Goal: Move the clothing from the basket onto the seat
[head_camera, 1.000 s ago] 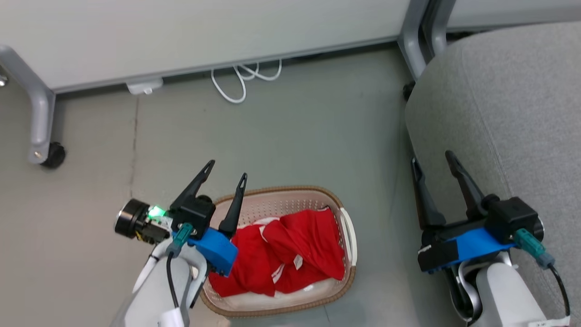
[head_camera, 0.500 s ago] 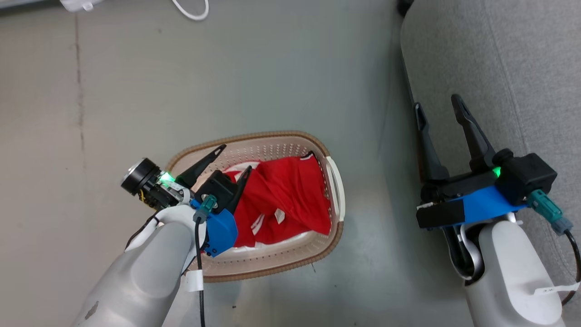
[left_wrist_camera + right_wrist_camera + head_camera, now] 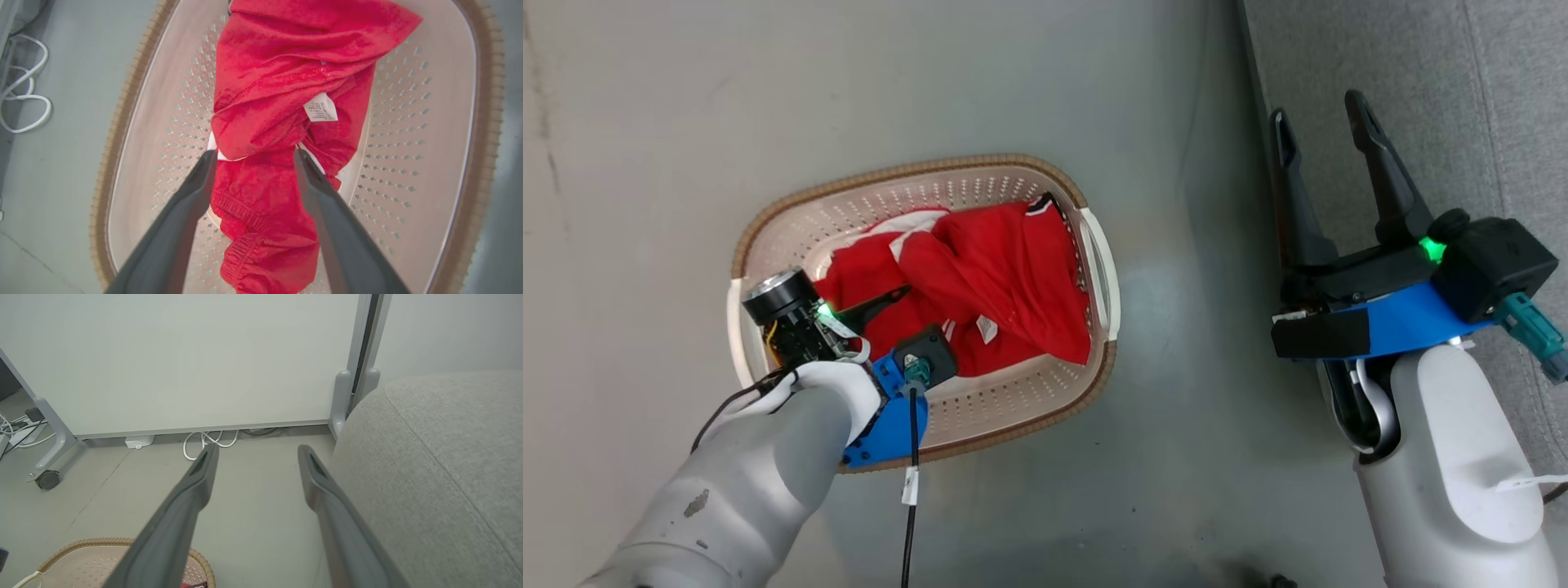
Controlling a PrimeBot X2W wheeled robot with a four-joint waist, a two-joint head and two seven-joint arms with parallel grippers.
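Head view: the camera has tipped down, so the whole picture has shifted. Apart from that, the left gripper (image 3: pixel 907 314) has dropped from above the rim into the basket (image 3: pixel 907 167) and now stands over the left end of the clothing (image 3: pixel 1005 261). Its fingers are spread and nothing is clamped yet. I judge the reach nearly done and the closing step next. The red heap lies along the basket's length, from the left end toward the right-hand handle, with its bulk at the right end. The basket stands on the floor (image 3: pixel 1094 506), just beside the seat's (image 3: pixel 1445 82) edge. The right gripper (image 3: pixel 1319 110) hangs open and empty by that edge, as it did before.

Left wrist view: the left gripper's (image 3: pixel 254 155) 2 fingers straddle the clothing (image 3: pixel 286 61), 1 at each side of a narrow fold. The garment's long axis runs straight up this view along the basket's (image 3: pixel 408 143) floor. A gathered elastic hem lies nearest the wrist, and a white label (image 3: pixel 320 107) sits midway.

Right wrist view: the right gripper (image 3: pixel 257 451) is wide apart, holding nothing. The seat (image 3: pixel 441 457) shows to its right and the basket rim (image 3: pixel 122 541) below.
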